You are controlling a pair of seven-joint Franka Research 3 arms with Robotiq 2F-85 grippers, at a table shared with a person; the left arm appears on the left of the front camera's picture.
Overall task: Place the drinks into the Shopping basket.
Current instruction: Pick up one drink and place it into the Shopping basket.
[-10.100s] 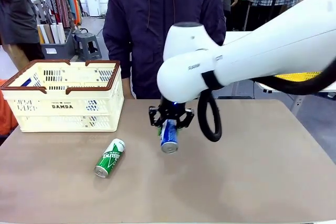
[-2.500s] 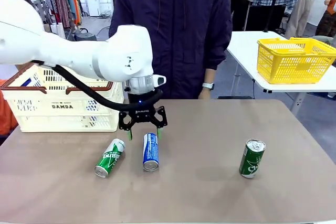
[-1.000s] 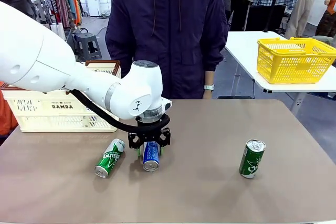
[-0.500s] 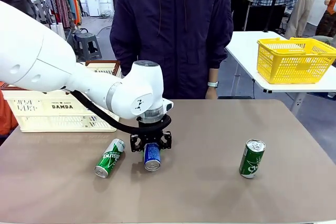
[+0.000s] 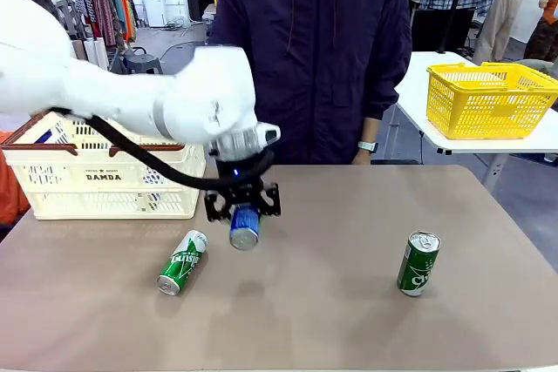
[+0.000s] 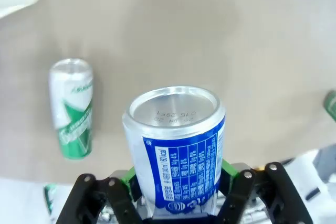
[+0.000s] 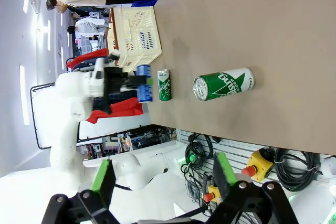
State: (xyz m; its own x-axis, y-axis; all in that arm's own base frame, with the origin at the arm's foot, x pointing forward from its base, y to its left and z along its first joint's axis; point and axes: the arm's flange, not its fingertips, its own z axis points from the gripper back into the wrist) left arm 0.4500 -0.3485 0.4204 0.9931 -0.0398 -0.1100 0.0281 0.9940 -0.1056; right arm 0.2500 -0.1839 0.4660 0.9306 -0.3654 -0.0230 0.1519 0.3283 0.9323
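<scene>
My left gripper (image 5: pixel 243 209) is shut on a blue drink can (image 5: pixel 244 226) and holds it in the air above the table, silver end facing the camera. In the left wrist view the blue can (image 6: pixel 176 145) sits between the green pads (image 6: pixel 227 169) of the left gripper (image 6: pixel 178 182). A green can (image 5: pixel 182 261) lies on its side just left of it, and another green can (image 5: pixel 418 263) stands upright at the right. The cream Shopping basket (image 5: pixel 105 179) stands at the far left. My right gripper (image 7: pixel 163 178) is open, off the table's side, facing the upright green can (image 7: pixel 223 84).
A person in a dark jacket (image 5: pixel 314 50) stands at the far edge, one hand (image 5: pixel 364 156) near the table. A yellow mesh basket (image 5: pixel 488 98) sits on another table at the back right. Bare tabletop (image 5: pixel 331 302) lies between the cans.
The left gripper has shut on the blue can and lifted it off the table, after moving far in from the left. The person has shifted to the right.
</scene>
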